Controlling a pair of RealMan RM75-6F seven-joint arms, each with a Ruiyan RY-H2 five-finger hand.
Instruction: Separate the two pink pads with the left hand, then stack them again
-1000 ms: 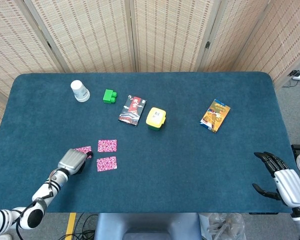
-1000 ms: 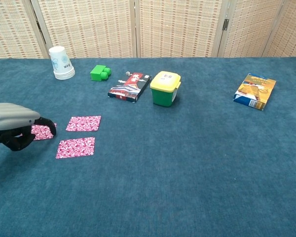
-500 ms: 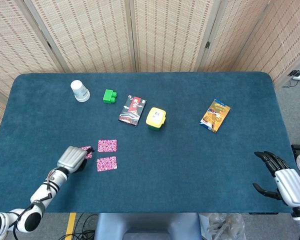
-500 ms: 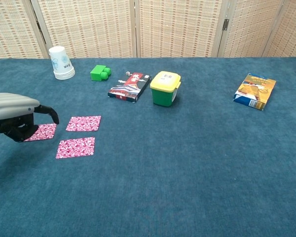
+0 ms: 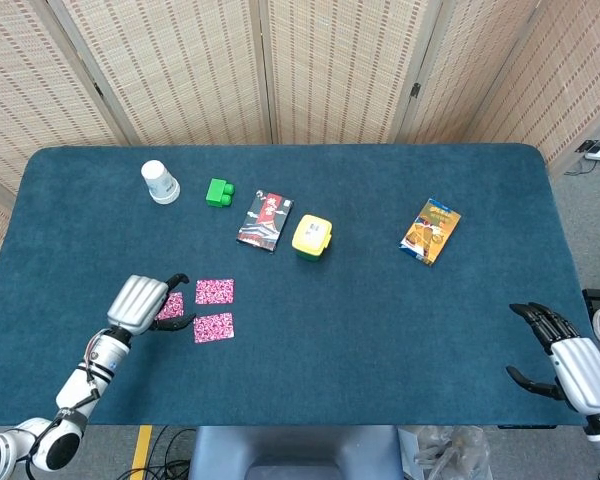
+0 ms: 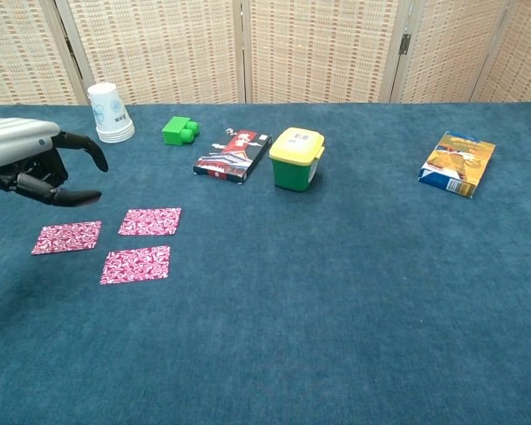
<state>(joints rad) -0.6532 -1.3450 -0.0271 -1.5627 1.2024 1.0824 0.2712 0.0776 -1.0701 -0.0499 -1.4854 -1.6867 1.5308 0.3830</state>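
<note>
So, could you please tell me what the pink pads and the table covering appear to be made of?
The three pink pads look like thin, flexible printed fabric or foam: they lie flat, matte, with a white swirl pattern. The table covering appears to be dark blue carpet or felt, with a fuzzy, non-reflective nap.

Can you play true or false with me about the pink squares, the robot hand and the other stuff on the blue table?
1. Three pink pads lie flat and apart. True.
2. The left hand holds a pad. False: it hangs open above them.
3. The yellow-lidded tub sits on a pad. False: it stands apart, beside the card pack.
4. The paper cups stand upside down. True.
5. The right hand touches the snack box. False: it is far away.
</note>
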